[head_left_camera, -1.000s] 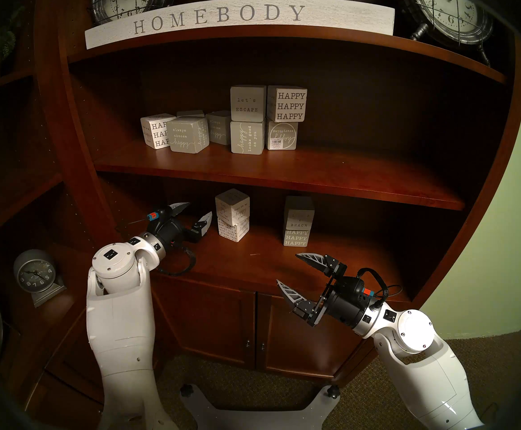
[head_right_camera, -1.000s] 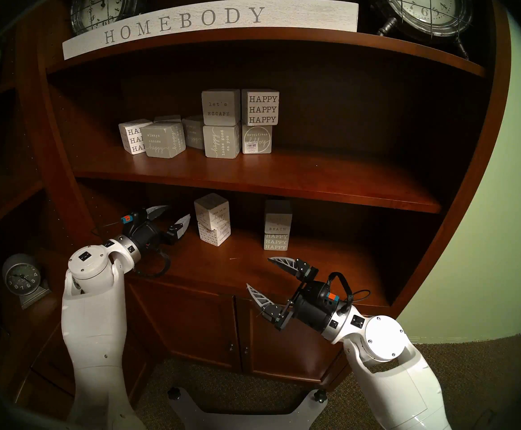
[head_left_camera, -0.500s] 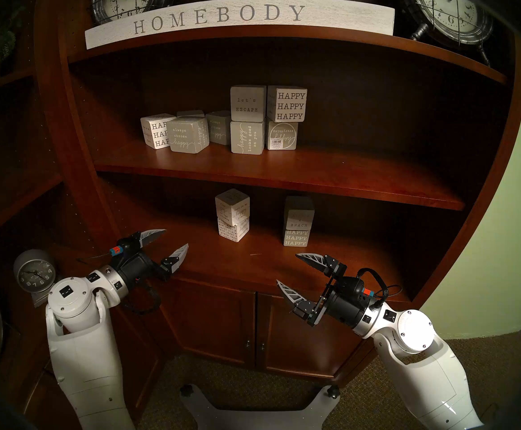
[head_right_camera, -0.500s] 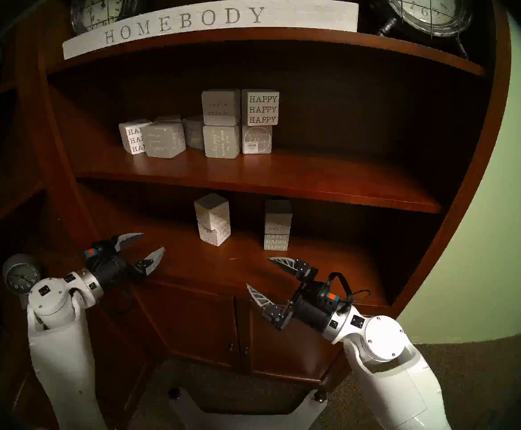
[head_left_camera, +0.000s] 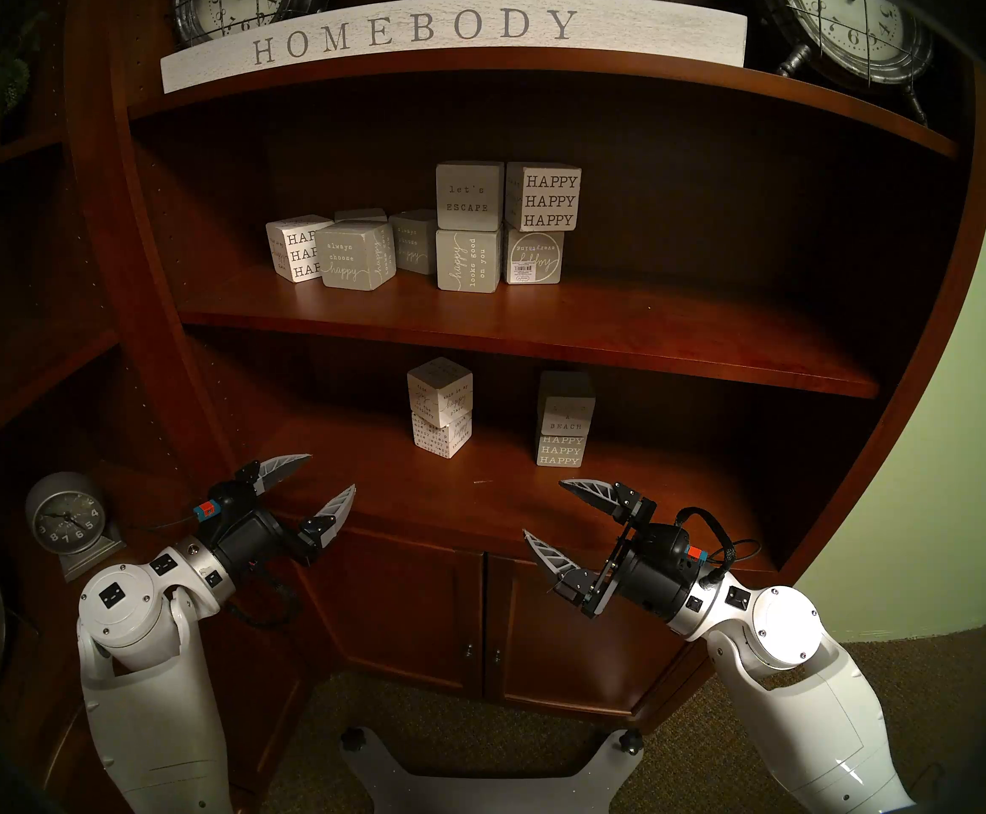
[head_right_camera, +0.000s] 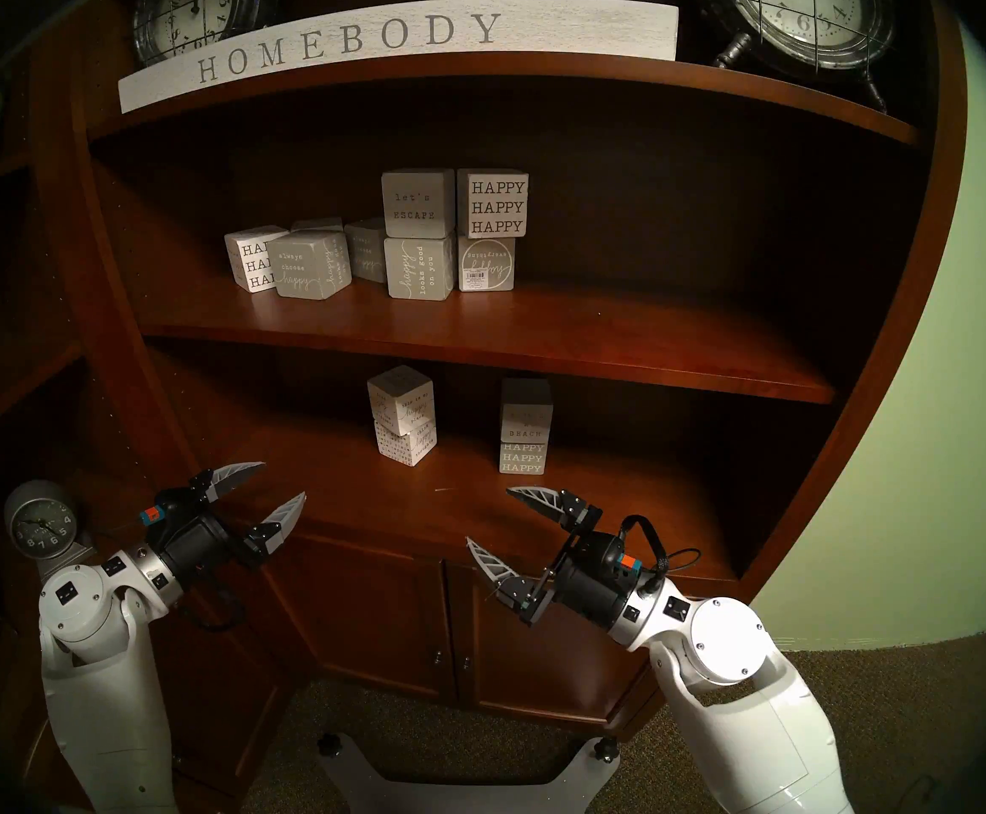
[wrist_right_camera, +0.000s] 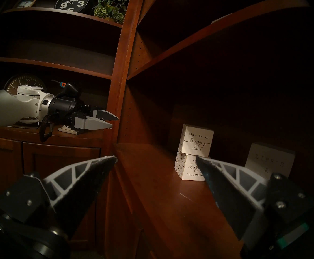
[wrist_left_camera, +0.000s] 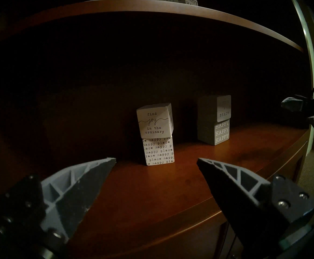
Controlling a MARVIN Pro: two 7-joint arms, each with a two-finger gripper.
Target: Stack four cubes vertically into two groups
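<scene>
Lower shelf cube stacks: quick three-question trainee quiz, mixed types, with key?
1. True or false: the white wooden "this is my happy place" cube sits square on the white lettered cube beneath it.
2. Which cube tops the grey stack: A "LIFE'S A BEACH", B "HAPPY HAPPY HAPPY"?
3. Fill in: the left gripper and right gripper are both ____.

Key: 1 false, it is twisted; 2 A; 3 open.

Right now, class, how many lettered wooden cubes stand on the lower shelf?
4, in two stacks: white "happy place" cube on white patterned cube, left; grey "BEACH" cube on grey "HAPPY" cube, right. None seems hidden.
</scene>
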